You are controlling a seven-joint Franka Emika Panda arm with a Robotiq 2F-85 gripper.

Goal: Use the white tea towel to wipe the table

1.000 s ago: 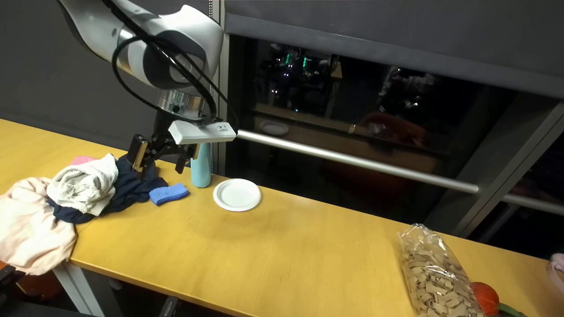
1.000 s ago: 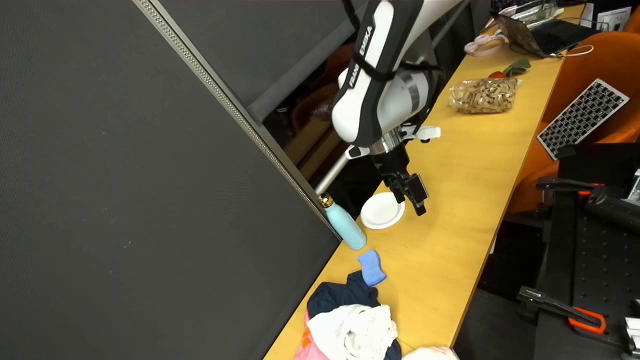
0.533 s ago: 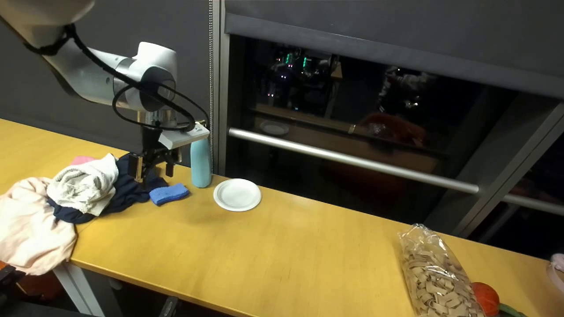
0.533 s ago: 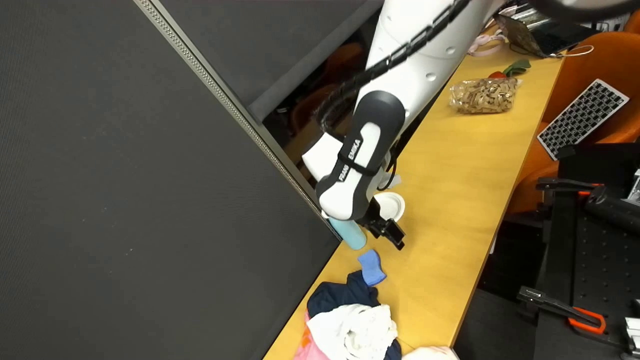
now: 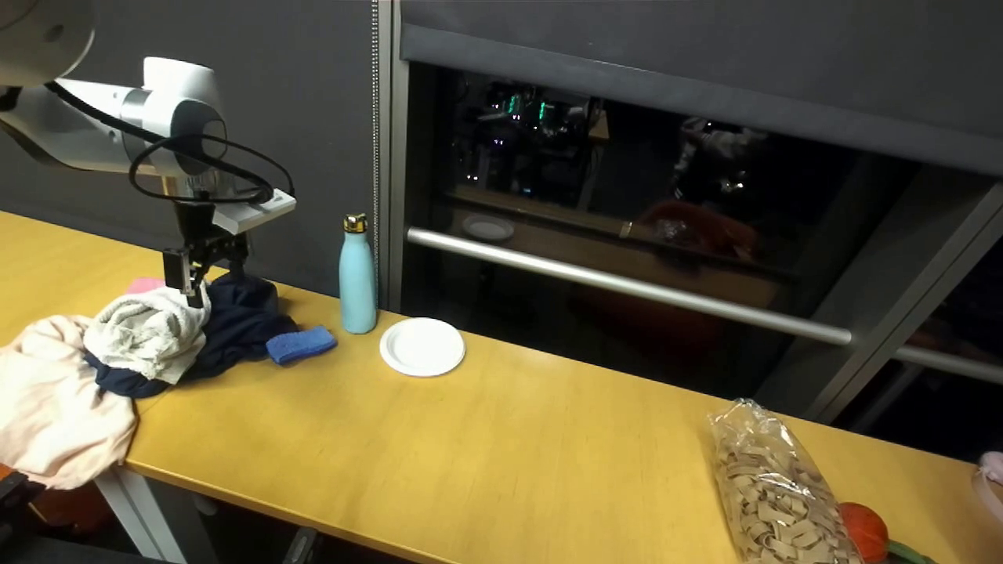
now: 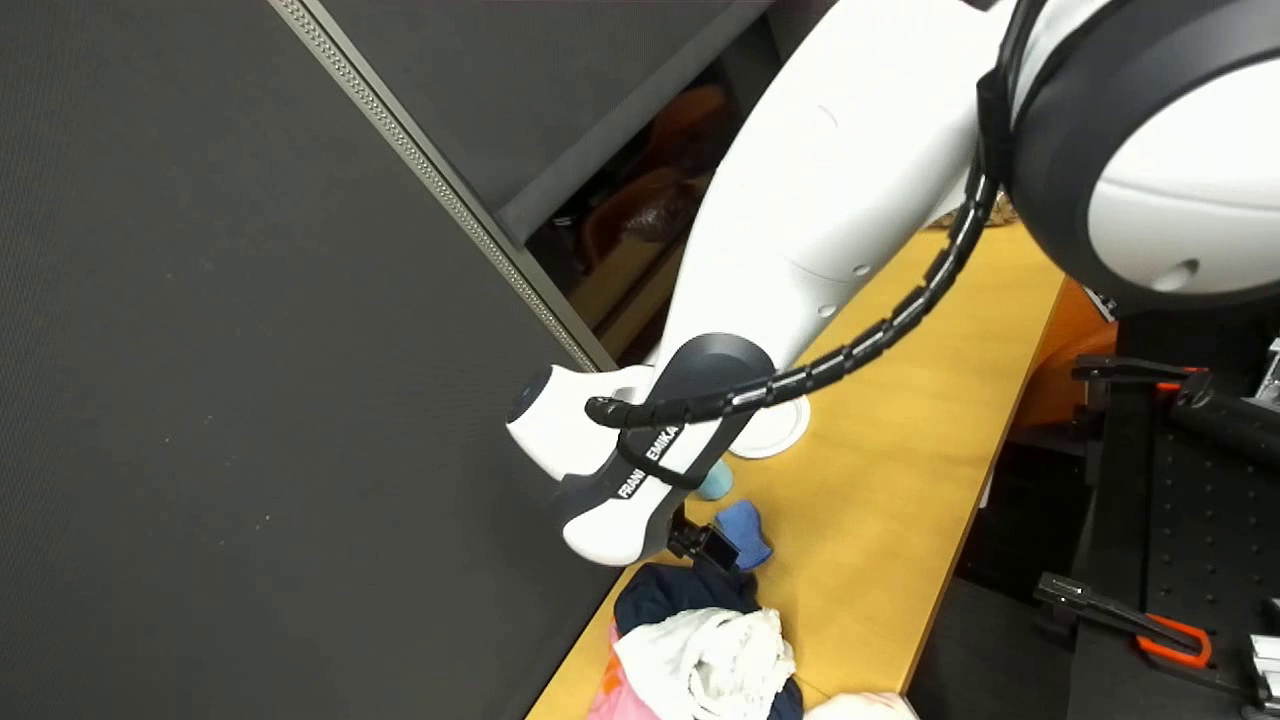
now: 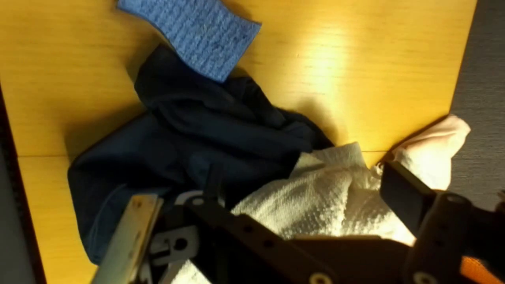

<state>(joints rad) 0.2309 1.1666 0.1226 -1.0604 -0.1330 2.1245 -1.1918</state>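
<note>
Wiping the table seems yet to begin; the step in hand looks like reaching for the white tea towel, crumpled there; the gripper hangs above, jaws wide apart, holding nothing; next it should lower and pinch the towel alone. The peach cloth lies beside it; the navy cloth underneath could get caught; the bottle, plate and blue sponge might obstruct a broad wipe.

White arm; ribbed black cable; black pincer
</note>
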